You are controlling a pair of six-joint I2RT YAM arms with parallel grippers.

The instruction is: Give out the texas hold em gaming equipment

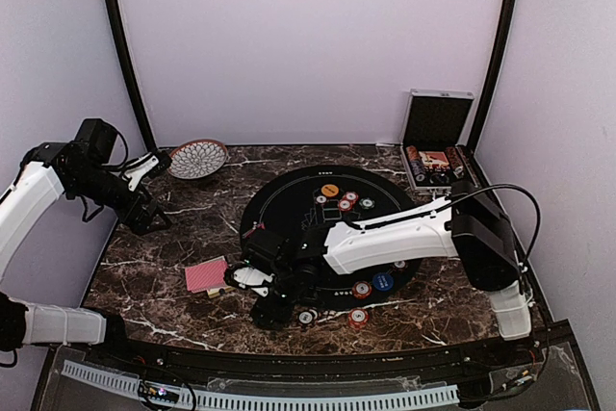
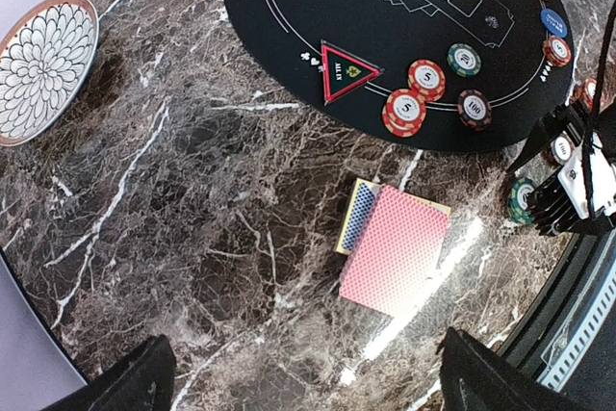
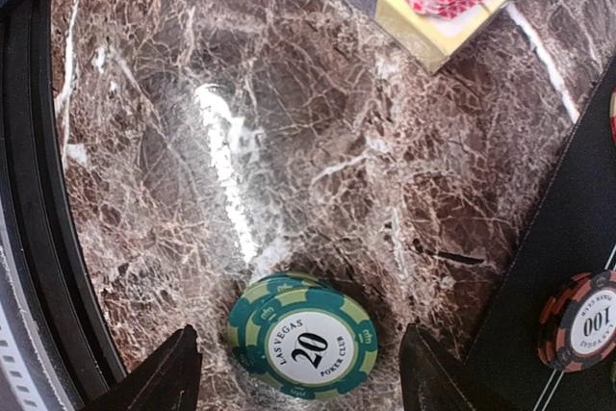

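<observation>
**Right hand straddles a green chip at the tabletop's near rim**

Closest to the arms, a green "20" chip (image 3: 303,348) lies flat and face up on the glossy brown marble tabletop (image 3: 318,161) (it is round, so it has no long axis to speak of). The right hand (image 3: 298,332) stands over it with fingers apart, one on each side, and neither touches the chip.

Just beyond, the red-backed cards (image 2: 395,247) rest in a slightly staggered stack on a yellow-edged box (image 2: 354,214). In the left wrist view their long axis runs roughly up the frame, with one short end toward the black round mat (image 2: 289,7).

Along the mat's nearer edge lie a red-rimmed triangle marker (image 2: 346,69), two red "5" chips (image 2: 404,111), a smaller green chip (image 2: 464,59) and a dark "100" chip (image 2: 474,108), all flat.

The left hand (image 2: 303,358) hangs above the tabletop's left side, fingers spread wide and holding nothing.

Farthest back are a petal-patterned bowl (image 1: 197,158) and a silver case (image 1: 438,141), its lid upright and rows of chips inside.
</observation>
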